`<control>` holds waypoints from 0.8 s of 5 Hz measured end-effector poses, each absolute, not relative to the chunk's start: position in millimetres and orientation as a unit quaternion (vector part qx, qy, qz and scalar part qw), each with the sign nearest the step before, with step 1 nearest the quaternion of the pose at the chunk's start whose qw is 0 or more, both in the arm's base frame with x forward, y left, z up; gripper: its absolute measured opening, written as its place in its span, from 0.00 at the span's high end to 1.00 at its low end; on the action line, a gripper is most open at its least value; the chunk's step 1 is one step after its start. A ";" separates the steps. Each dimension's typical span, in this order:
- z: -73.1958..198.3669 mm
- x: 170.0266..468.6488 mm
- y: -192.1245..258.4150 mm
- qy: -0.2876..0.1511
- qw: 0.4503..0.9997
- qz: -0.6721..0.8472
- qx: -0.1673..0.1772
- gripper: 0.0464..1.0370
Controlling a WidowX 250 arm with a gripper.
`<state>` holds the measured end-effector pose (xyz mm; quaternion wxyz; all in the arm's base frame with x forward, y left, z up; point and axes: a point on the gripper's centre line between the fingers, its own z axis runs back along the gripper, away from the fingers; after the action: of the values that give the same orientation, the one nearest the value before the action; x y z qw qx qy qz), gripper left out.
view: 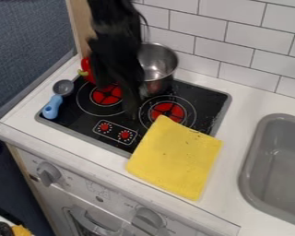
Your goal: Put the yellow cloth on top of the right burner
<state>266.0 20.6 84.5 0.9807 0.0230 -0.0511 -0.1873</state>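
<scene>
Grey knobs (148, 219) sit low in your frame, the yellow cloth (174, 157) lies below centre, partly over the right burner (169, 110), and you can't tell the jaw opening or hold of the gripper (131, 107) left of centre.

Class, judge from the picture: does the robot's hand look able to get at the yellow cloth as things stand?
Probably yes: the hand hangs over the stove near the yellow cloth, and no object stands between them.

The steel pot (155, 62) is shiny metal, and the yellow cloth (174, 159) is matt fabric. The stovetop (206, 99) looks smooth and glossy, the ladle's blue handle (52, 107) plastic.
</scene>
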 end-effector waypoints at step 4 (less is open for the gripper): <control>18.9 254.3 -54.2 -0.002 0.994 -0.105 0.006 0.04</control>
<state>254.3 -54.2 18.9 0.9944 0.0064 -0.0015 -0.1052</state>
